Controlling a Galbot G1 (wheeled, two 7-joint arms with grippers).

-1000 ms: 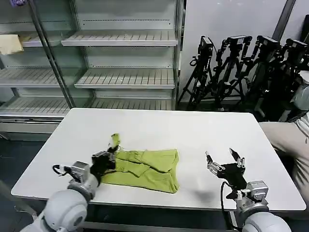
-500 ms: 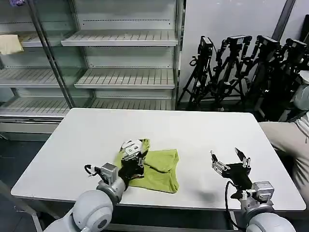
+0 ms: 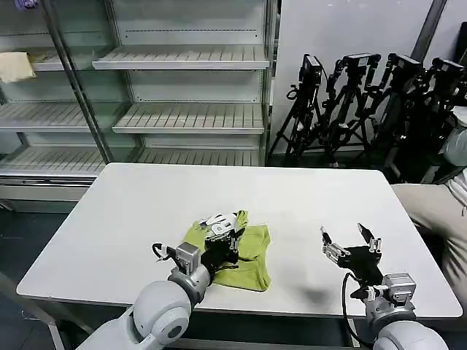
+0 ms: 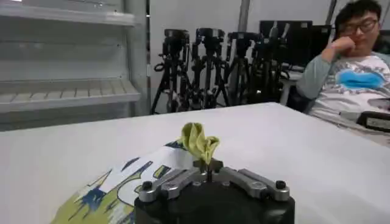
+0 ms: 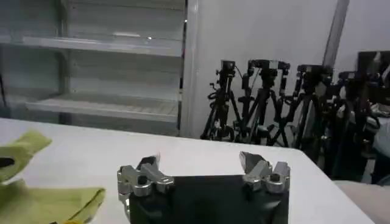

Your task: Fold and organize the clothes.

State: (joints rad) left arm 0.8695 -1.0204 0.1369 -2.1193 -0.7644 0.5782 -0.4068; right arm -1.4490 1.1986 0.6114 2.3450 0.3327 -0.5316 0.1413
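Note:
The lime-green shirt (image 3: 252, 255) lies bunched on the white table (image 3: 146, 197), near the front middle. My left gripper (image 3: 228, 235) is over the shirt's left part, shut on a pinched fold of its fabric (image 4: 199, 143) that sticks up between the fingertips. A white printed patch of the shirt (image 4: 131, 179) shows beneath that gripper. To the right of the shirt, my right gripper (image 3: 350, 244) hovers well above the table near the front edge, open and holding nothing. In the right wrist view the shirt (image 5: 42, 195) lies off to one side of the open gripper (image 5: 204, 170).
Behind the table stands a glass-fronted shelf unit (image 3: 182, 87) with a pale yellow cloth (image 3: 14, 67) on an upper shelf. Black tripods (image 3: 365, 102) crowd the back right. A seated person (image 3: 445, 197) is beside the table's right edge.
My left gripper has carried the shirt's left part up and to the right, over the rest of the shirt, so the shirt now looks narrower. The right gripper has barely shifted.

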